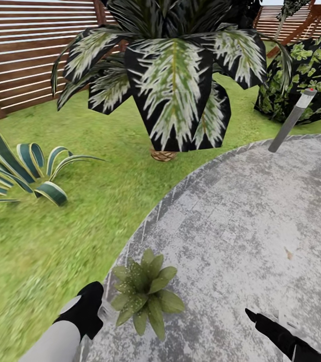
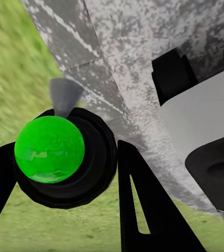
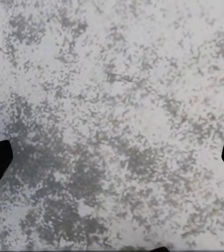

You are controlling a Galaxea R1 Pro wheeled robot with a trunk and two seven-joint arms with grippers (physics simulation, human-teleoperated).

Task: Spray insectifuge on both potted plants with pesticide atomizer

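Beside potted plant (image 1: 145, 294), left end effector (image 2: 59, 173) grasping pesticide atomizer (image 2: 51, 149), right end effector (image 3: 112, 157) released, palm (image 1: 170, 75) behind.

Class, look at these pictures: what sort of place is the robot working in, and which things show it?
Most likely a garden: a green lawn, a brown slatted wooden fence behind a big potted palm, and a round grey paved patch bearing a small green rosette plant.

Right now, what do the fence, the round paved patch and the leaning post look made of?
Fence: reddish-brown horizontal slats with gaps, looks like stained wood, matte.
Round paved patch: mottled grey with faint block joints and a darker edging band, probably stone or concrete pavers, rough and dull.
Leaning post: smooth plain grey shaft with a pale cap, likely metal, though painted plastic would look the same.
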